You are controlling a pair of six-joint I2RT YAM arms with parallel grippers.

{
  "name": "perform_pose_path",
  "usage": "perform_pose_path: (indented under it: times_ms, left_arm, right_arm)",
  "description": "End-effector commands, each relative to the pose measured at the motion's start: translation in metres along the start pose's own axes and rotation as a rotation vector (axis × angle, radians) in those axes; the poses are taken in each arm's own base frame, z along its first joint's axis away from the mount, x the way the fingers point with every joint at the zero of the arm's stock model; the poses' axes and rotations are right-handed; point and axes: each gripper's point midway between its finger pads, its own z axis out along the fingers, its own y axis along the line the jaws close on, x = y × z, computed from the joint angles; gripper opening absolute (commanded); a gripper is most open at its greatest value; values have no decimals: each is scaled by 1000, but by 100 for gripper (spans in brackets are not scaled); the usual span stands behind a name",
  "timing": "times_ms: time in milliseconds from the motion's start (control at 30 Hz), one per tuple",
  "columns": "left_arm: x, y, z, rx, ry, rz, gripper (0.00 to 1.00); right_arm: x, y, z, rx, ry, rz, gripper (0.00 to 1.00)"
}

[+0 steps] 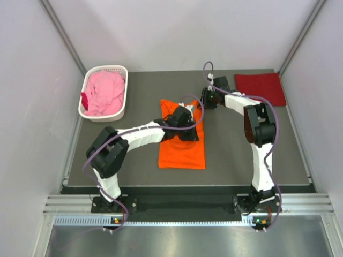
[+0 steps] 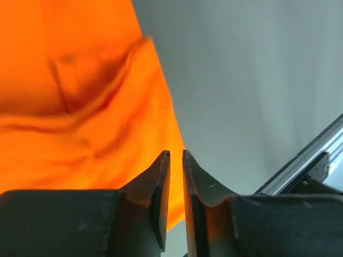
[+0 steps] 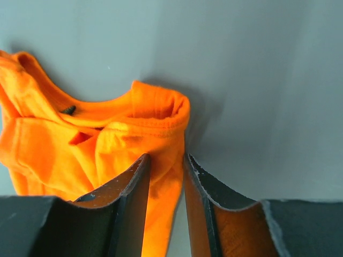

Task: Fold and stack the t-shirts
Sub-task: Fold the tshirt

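Top external view: orange t-shirt [image 1: 182, 152] lies mid-frame on the counter [image 1: 230, 155]; it looks limp and light, best pinched at hem or collar. Right gripper [image 3: 166, 158] is clamped narrowly on a fold by the collar. Left gripper [image 2: 175, 155] has jaws nearly together at the shirt's side edge; whether they pinch cloth I cannot tell.

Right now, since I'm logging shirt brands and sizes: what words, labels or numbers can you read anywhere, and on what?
None can be read.
The orange t-shirt has a small dark neck tag, too small to read.
The white basket, the pink t-shirt and the dark red t-shirt show no print.
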Motion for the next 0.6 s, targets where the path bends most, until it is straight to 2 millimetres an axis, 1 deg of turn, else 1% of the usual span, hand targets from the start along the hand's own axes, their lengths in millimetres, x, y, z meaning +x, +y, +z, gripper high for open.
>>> perform_pose_path:
  times_ms: [0,33,100,133,200,233,300,367,400,433,467,500,567]
  left_arm:
    - [-7,-2,10,10,-103,-56,20]
    - [-2,-9,15,29,-108,-47,19]
    - [11,-1,26,-7,-93,-56,17]
    - [17,-3,29,-6,-84,-49,17]
    - [26,4,36,-38,-74,-49,16]
    - [30,4,38,-44,-70,-45,17]
    - [39,14,43,-84,-51,-47,16]
    - [47,18,46,-105,-36,-41,16]
    - [52,23,49,-120,-29,-43,15]
    - [61,26,50,-129,-12,-40,15]
    - [67,28,51,-135,-1,-41,15]
    - [68,35,53,-164,-12,-42,15]
    - [80,43,55,-199,8,-35,15]
  right_arm:
    - [-16,2,6,-72,-54,4,32]
    - [-17,2,7,-79,-58,4,32]
    - [-17,2,9,-88,-56,9,32]
    - [-17,3,9,-99,-56,13,32]
    - [-15,2,10,-104,-53,18,31]
    - [-16,2,9,-108,-53,21,31]
    - [-16,1,10,-117,-59,24,30]
    - [-19,1,11,-129,-62,28,30]
    - [-18,-4,14,-128,-58,36,31]
    - [-18,-3,15,-135,-53,36,30]
    - [-22,-3,15,-141,-59,34,30]
    - [-21,-6,17,-142,-54,40,30]
    - [-24,-5,21,-149,-59,37,29]
